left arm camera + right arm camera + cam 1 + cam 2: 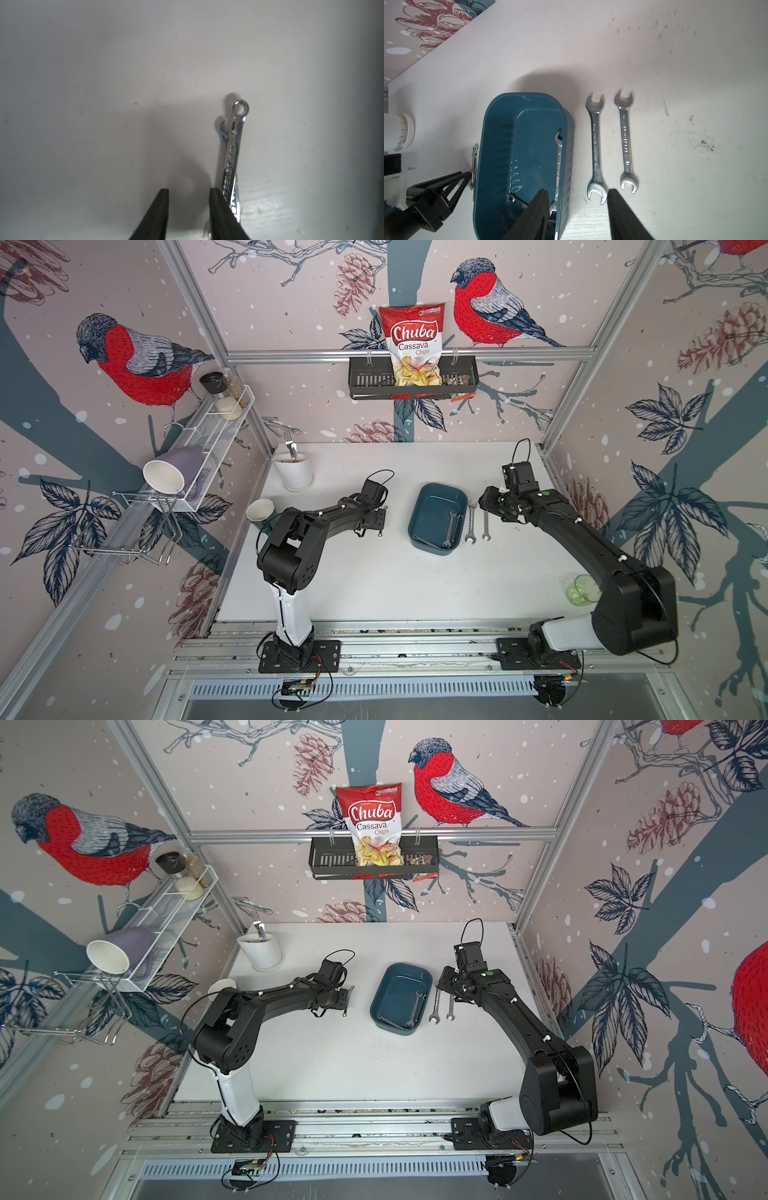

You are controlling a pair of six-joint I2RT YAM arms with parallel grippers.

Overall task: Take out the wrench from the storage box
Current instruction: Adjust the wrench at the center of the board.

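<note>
Right gripper [577, 191]: jaws apart, empty, near storage box [432, 508]
Left gripper [188, 190]: jaws apart, nothing between
Wrench [451, 524]: inside storage box, hugging its wall
Risk: a finger may catch that wall, shoving the storage box

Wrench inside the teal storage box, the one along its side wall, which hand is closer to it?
Right. The right hand hovers open just above that wrench, straddling the storage box wall beside it. The left hand is outside the box, off its opposite side.
</note>
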